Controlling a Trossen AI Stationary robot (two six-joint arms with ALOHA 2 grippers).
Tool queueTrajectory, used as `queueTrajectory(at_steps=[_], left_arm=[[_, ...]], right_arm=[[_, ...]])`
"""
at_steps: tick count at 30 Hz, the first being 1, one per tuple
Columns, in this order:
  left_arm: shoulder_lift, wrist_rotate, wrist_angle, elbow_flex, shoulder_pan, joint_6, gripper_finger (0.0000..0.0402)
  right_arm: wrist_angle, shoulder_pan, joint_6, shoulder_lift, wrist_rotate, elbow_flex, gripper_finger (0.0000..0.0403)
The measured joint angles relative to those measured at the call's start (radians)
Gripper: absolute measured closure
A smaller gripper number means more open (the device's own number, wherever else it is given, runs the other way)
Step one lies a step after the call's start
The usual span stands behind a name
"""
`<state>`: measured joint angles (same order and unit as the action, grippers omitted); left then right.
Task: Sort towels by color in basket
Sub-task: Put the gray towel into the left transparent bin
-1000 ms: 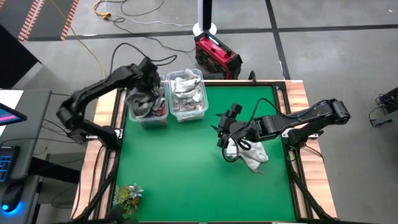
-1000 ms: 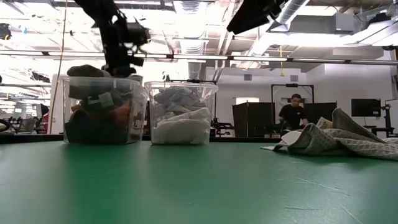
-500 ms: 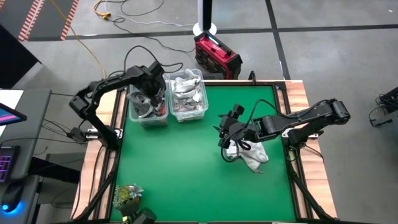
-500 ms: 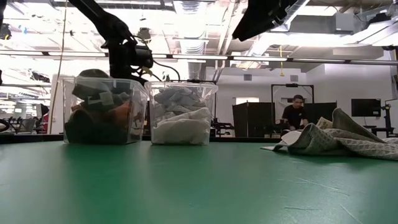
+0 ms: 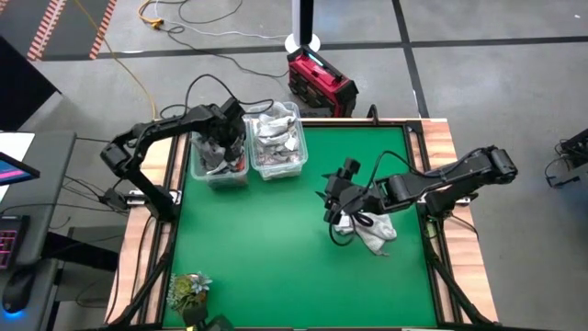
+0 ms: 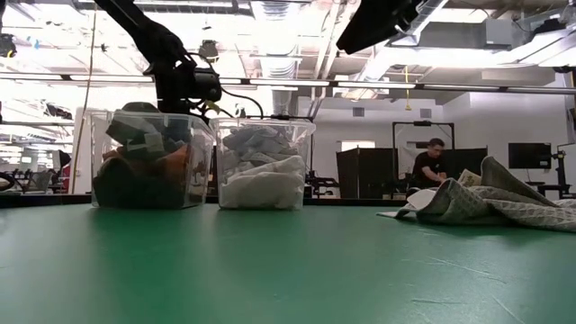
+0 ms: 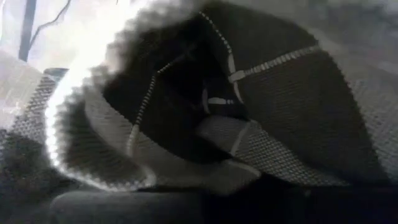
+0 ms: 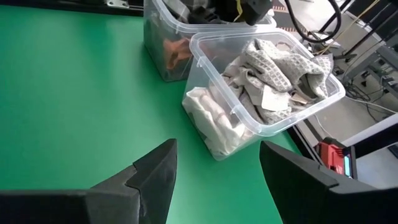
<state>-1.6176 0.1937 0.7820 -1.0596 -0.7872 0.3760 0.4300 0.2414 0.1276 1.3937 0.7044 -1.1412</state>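
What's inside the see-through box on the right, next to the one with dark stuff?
The clear plastic box holds pale waffle-weave towels on top and a folded white towel against its wall. Anything underneath them is hidden.

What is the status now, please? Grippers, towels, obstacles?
Left gripper down in dark-towel bin. Right gripper open, above loose towel. Light-towel bin stands beside the dark one. Nothing blocking.

Even overhead light, soft shadows on the desk (image 5: 276, 230). Low view: ceiling lights (image 6: 270, 27) blown out, near foreground soft. Left wrist view dim, blurred, glare in one corner.
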Motion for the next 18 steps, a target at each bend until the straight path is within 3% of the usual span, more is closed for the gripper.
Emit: queueTrajectory(at_steps=[6,18], left_arm=[[0.047,0.014,0.015,-0.015,0.002,-0.017,0.0324],[0.323,-0.016,0.0,-0.021,0.015,-0.02,0.0218]], right_arm=[[0.0,-0.004,-0.012,0.0,0.0,0.0,0.0143],[-0.009,-0.023,-0.032,0.0,0.001,0.0,0.0143]])
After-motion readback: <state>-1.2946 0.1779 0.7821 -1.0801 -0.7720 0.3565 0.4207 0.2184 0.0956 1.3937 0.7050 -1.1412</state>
